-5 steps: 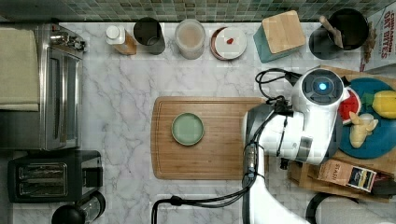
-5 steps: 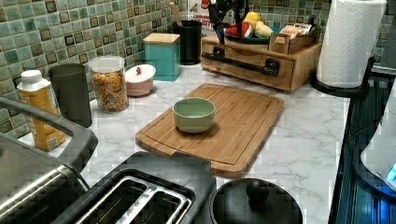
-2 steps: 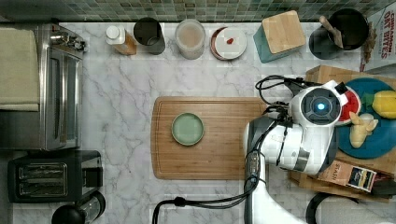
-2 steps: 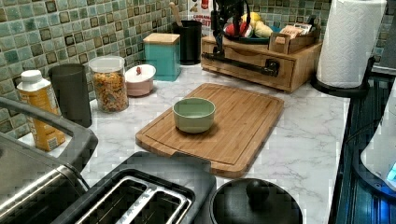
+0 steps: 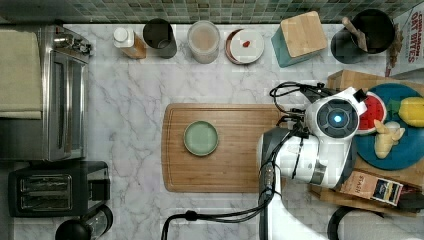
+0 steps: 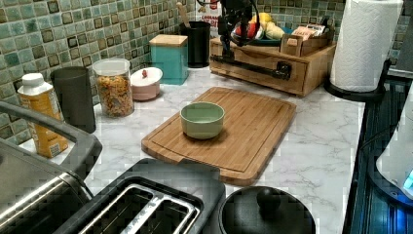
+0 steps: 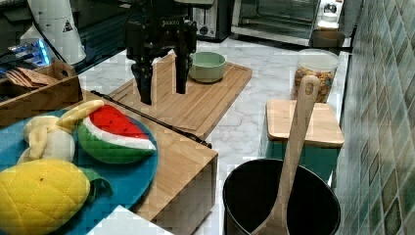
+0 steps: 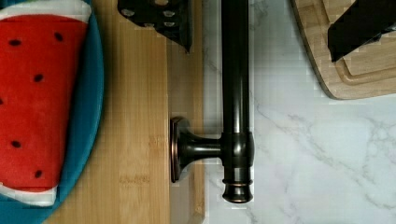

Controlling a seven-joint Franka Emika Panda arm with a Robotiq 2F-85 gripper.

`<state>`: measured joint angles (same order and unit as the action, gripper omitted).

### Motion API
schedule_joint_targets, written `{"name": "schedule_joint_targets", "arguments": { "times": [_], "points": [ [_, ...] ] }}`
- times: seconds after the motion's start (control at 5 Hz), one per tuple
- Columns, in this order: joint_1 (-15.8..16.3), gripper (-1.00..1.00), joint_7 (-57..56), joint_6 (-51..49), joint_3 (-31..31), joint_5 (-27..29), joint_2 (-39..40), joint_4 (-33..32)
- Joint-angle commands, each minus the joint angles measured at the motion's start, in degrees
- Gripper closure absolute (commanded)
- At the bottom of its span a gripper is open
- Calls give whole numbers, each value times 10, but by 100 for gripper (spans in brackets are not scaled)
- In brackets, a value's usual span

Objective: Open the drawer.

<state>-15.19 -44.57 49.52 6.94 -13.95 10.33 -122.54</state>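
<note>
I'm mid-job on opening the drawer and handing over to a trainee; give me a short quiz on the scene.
1. True or false: the drawer is already pulled out.
2. What sits on the cutting board? A) a green bowl B) a red mug C) a knife
3. Fill in: the end effector over the black handle is ___ (open or shut).

Key: 1 false, its front is flush with the cabinet; 2 A; 3 open, with one finger on each side of the bar in the wrist view.
</note>
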Motion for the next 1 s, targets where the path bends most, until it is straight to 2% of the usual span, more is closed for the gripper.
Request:
{"name": "schedule_joint_targets", "arguments": {
  "times": [0.2, 0.6, 0.8, 1.0],
  "points": [
    [-14, -100, 0, 54, 3, 42, 28, -42],
    [-19, -100, 11, 84, 8, 46, 56, -57],
    [-21, -100, 11, 67, 6, 54, 71, -47],
    [-17, -100, 27, 102, 15, 29, 77, -58]
  ]
}}
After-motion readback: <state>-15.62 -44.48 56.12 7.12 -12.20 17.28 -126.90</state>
